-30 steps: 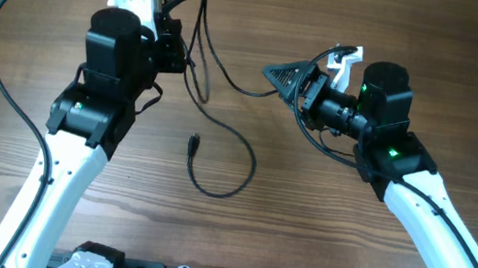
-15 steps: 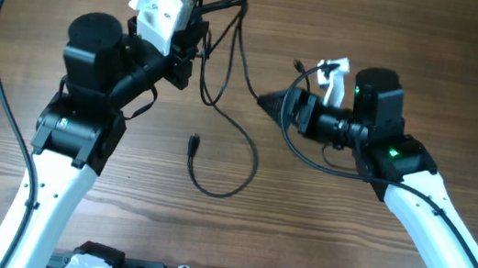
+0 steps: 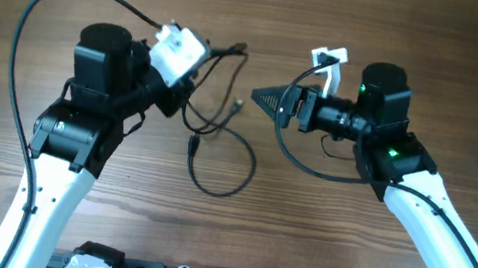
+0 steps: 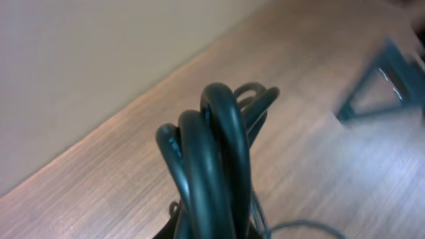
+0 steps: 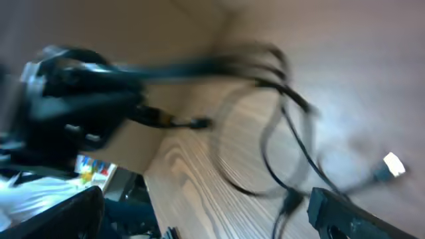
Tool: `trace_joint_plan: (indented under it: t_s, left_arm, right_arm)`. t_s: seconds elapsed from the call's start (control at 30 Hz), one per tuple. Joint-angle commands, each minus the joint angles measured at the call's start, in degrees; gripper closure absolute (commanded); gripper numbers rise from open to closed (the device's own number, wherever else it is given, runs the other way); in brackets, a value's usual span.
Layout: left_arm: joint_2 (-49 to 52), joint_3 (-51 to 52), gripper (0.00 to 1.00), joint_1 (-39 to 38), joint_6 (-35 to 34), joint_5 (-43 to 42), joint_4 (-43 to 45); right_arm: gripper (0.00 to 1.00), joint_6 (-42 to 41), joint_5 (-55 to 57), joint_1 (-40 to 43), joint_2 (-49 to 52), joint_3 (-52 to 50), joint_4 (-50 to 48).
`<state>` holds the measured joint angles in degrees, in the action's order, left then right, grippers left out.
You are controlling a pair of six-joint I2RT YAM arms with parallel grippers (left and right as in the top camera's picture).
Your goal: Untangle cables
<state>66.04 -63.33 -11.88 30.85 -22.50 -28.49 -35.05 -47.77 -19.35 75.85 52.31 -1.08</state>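
Wood-grain table (image 3: 401,26), pale wall (image 4: 80,53) behind. Your left gripper (image 3: 183,103) clamps the cables (image 3: 248,168) in a bunch, their loop lying on the table; your right gripper (image 3: 262,97) gapes empty. Since before, the bunch has swung toward the loop.

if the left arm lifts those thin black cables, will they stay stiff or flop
Probably floppy: the thin black cables lie in loose curves on the wooden table and fold sharply in the shut left jaws. Likely light, so the trailing loop should drag and swing.
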Motion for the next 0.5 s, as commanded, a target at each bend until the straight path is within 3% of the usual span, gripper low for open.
trace_joint_plan:
  t_s: [0.0,0.23,0.47]
  left_arm:
    - [-0.8,-0.4,0.96,0.1,6.4,-3.9,-0.5]
    - [-0.8,-0.4,0.96,0.1,6.4,-13.6,-0.8]
    - [-0.8,-0.4,0.96,0.1,6.4,-30.5,-3.3]
  right_arm:
    - [0.01,6.8,-6.0,-0.1,-0.2,0.5,-6.0]
    - [0.0,33.3,-11.0,-0.1,-0.2,0.5,-7.9]
    - [0.05,41.1,-11.0,-0.1,-0.2,0.5,-8.0]
